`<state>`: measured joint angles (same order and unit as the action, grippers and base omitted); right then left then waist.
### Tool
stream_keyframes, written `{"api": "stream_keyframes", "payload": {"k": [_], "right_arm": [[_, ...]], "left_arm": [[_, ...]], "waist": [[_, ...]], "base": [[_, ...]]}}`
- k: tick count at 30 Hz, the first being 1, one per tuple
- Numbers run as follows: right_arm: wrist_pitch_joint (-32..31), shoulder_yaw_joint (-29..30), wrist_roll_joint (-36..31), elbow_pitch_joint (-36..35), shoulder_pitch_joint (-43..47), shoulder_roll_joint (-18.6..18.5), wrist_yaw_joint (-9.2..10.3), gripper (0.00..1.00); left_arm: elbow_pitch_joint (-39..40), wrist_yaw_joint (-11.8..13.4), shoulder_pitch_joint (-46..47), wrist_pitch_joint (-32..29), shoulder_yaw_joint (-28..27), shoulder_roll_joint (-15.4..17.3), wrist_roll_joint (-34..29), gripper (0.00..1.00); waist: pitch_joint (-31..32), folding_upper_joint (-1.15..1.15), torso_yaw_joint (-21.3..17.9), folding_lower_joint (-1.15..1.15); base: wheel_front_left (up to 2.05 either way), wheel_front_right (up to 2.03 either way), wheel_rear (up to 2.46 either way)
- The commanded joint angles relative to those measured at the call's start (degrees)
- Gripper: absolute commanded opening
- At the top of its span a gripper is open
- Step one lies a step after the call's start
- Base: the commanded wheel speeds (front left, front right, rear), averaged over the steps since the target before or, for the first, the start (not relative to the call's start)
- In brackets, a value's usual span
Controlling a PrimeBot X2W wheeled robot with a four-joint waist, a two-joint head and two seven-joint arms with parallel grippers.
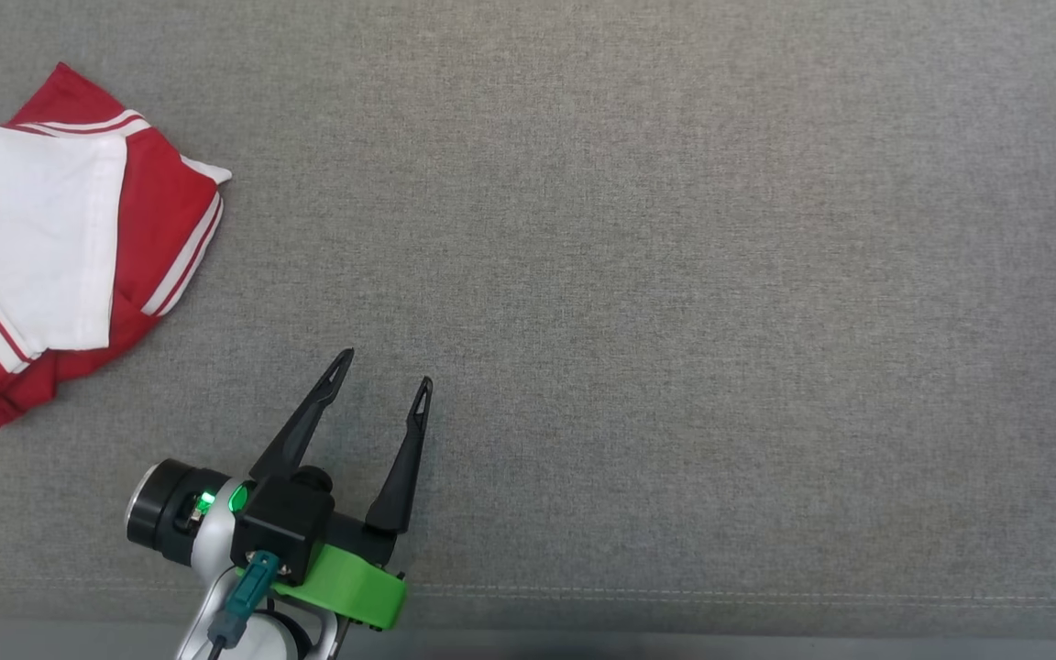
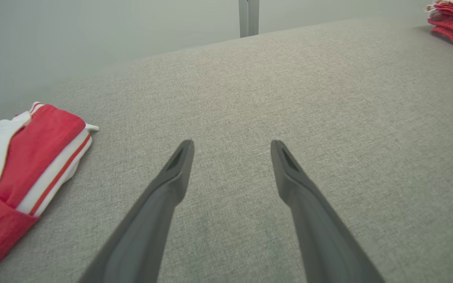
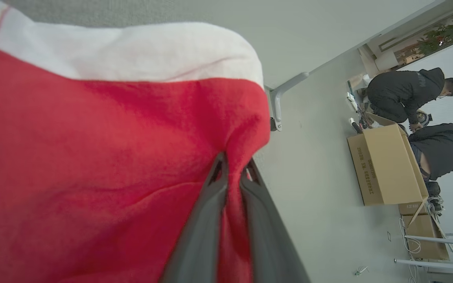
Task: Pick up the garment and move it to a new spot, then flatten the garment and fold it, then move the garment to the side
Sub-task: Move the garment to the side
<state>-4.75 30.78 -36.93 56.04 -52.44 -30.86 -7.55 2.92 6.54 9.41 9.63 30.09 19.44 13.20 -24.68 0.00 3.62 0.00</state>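
While left jaws gape, right jaws pinch a red, white-edged, seemingly fleecy garment (image 3: 92,157).

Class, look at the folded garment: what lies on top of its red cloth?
A white layer of the folded garment lies folded over the red cloth. Anything beneath that layer is covered.

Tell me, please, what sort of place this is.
Likely an indoor robot lab or workshop: a grey cloth-covered table, cardboard boxes and loose cables on a pale floor, with two people crouching by the boxes.
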Motion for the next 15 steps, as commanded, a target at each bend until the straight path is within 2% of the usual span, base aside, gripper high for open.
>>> {"api": "stream_keyframes", "payload": {"k": [1,10,15], "right_arm": [[1.4,0.5,-0.3,-0.9,0.8,-0.1,0.12,1.0],[10.4,2.5,0.5,-3.6,1.9,4.2,0.12,1.0],[17.9,2.5,3.5,-1.4,3.0,7.6,0.12,1.0]], "left_arm": [[0.2,0.3,0.0,-0.1,0.1,0.4,-0.3,1.0],[-1.2,0.0,1.7,0.8,0.7,-0.9,0.2,1.0],[-2.9,1.3,1.7,2.4,-0.3,-2.5,1.4,1.0]], "waist": [[-0.8,0.0,0.6,0.0],[0.4,0.0,0.7,0.0],[4.8,0.0,1.0,0.0]], "base": [[0.0,0.0,0.0],[0.0,0.0,0.0],[0.0,0.0,0.0]]}}
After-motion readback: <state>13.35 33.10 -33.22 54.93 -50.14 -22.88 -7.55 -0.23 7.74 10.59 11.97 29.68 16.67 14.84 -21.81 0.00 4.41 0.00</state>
